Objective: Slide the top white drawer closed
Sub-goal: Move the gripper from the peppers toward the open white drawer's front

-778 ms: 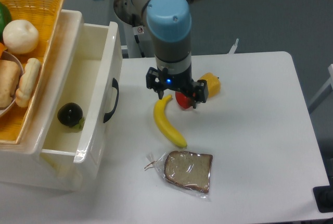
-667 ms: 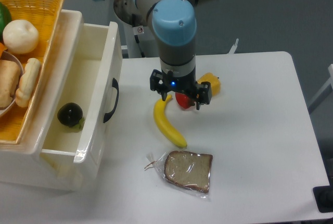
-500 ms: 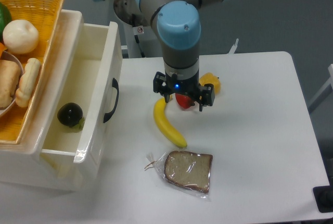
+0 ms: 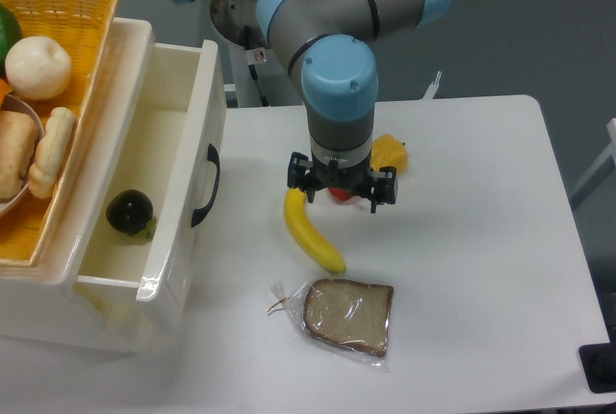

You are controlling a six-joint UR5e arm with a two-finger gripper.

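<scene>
Gripper [image 4: 342,197]: hangs over the table [image 4: 481,241] above a small red item, fingers pointing down; fingertips are parted. Nothing visibly held.
Top white drawer [image 4: 183,193]: pulled well out of the cabinet, at the left of the table; black arched handle [image 4: 206,186] faces the gripper, well apart from it.
Drawer contents: one dark round item [image 4: 129,211] on the floor of the drawer.
Cabinet top: wicker basket [image 4: 67,10] of food.
Table items: banana [image 4: 311,232] between handle and gripper; red item [image 4: 337,190] and yellow piece [image 4: 389,155] by the gripper; bagged bread slice [image 4: 347,316] nearer the front.
Task state: judged not begun; drawer fully open.
Risk, path: a low sweep toward the drawer front would likely shove the banana along.
Risk, contact: an off-centre or high push could skew the drawer and jam it.
Risk, force: a hard shove might shift the cabinet and rock the basket.
</scene>
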